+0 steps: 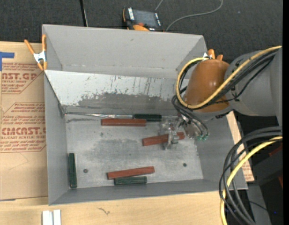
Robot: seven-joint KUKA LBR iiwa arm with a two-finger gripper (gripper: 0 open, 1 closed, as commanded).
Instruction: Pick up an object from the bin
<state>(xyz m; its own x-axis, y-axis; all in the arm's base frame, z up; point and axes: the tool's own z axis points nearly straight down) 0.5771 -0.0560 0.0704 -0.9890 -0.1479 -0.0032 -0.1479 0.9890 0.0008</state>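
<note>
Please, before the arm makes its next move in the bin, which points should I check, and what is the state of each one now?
1. Gripper at a target: the gripper is at the short red-brown flat stick, right of the middle of the grey metal bin: ok.
2. Neighbours apart from the target: the dark green stick and the long red-brown stick by the back wall lie clear of it: ok.
3. Front pair of sticks out of the way: ok.
4. Room to the bin's right wall: the gripper is apart from it: ok.
5. Target flat on the floor or already lifted: cannot tell.
</note>
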